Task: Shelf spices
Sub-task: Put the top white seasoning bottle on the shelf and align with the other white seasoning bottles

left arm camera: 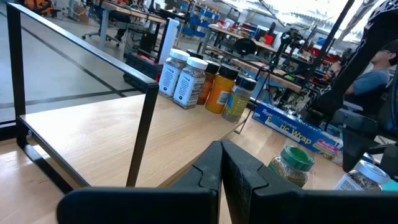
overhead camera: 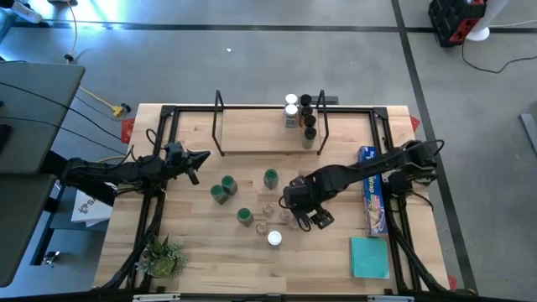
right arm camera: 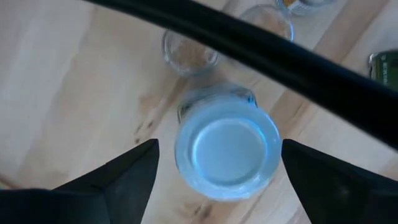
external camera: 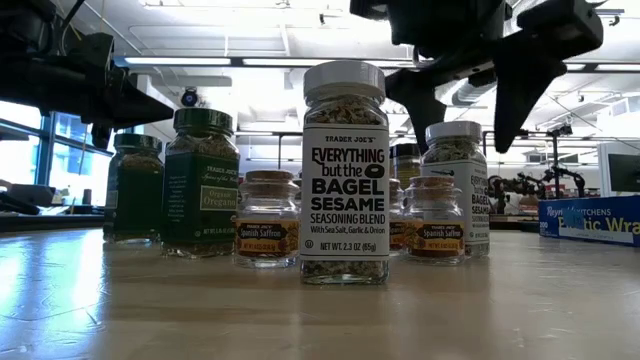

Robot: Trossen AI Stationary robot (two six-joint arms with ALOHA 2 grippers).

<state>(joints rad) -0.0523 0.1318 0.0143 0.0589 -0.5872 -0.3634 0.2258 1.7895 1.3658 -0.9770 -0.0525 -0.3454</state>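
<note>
The shelf (overhead camera: pixel 268 134) stands at the table's far middle, with several spices (overhead camera: pixel 300 116) on its right end. More spices stand loose on the table: green-lidded jars (overhead camera: pixel 226 188), small clear jars (external camera: pixel 266 220) and a white-lidded jar (overhead camera: pixel 274 239). My right gripper (right arm camera: pixel 225 180) points down, open, over another white-lidded jar (right arm camera: pixel 227 146). Its fingers (external camera: pixel 520 95) stand on either side above the lid (external camera: pixel 453 130) and touch nothing. My left gripper (left arm camera: pixel 221 171) waits at the table's left, level and shut, with nothing in it.
A long blue wrap box (overhead camera: pixel 372 191) lies along the table's right side, with a teal pad (overhead camera: pixel 369 256) nearer the front. A small plant (overhead camera: pixel 161 256) sits at the near left corner. A person (left arm camera: pixel 373 74) sits beyond the table.
</note>
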